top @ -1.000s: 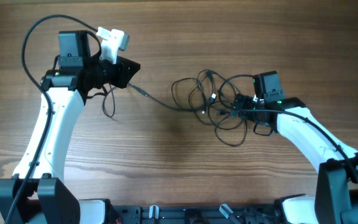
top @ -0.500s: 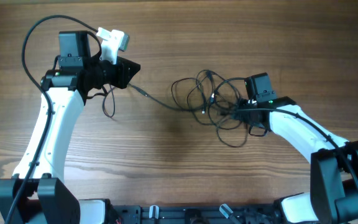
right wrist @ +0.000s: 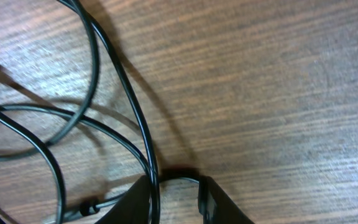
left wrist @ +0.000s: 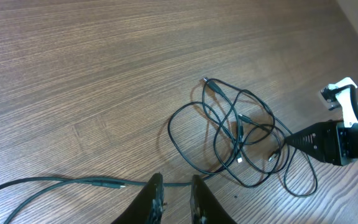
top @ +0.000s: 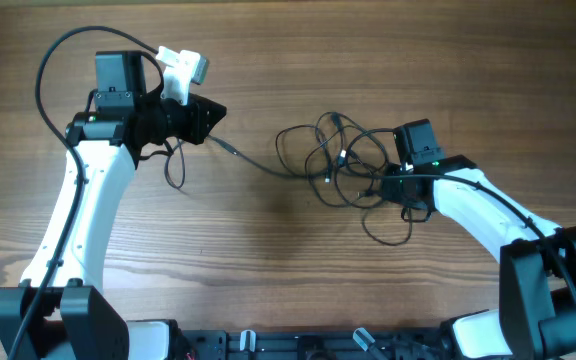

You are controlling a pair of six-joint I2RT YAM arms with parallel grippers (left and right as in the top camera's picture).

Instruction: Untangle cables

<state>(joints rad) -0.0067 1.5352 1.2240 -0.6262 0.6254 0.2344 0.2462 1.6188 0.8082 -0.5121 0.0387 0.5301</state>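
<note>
Across the wooden counter [top: 268, 250], seen from overhead, the cables [top: 343, 160] lie as one loose knot of black loops toward 3 o'clock of centre. A single strand [top: 253, 160] runs out of it toward 10 o'clock, below my left claw [left wrist: 174, 194]. That claw is drawn narrow, and the strand lies on the counter below its empty fingers while the other side works. My right claw [right wrist: 176, 190] sits at the knot's 4 o'clock edge. Its fingers are slightly apart and straddle a strand that lies against one finger, likely placed there to draw a loop clear. I see no firm pinch there.

The left wrist view shows the strand running across the counter beyond my left fingertips. The right wrist view shows only a few strands. I cannot read which cord crosses over which, and the plug ends are too small to sort.
</note>
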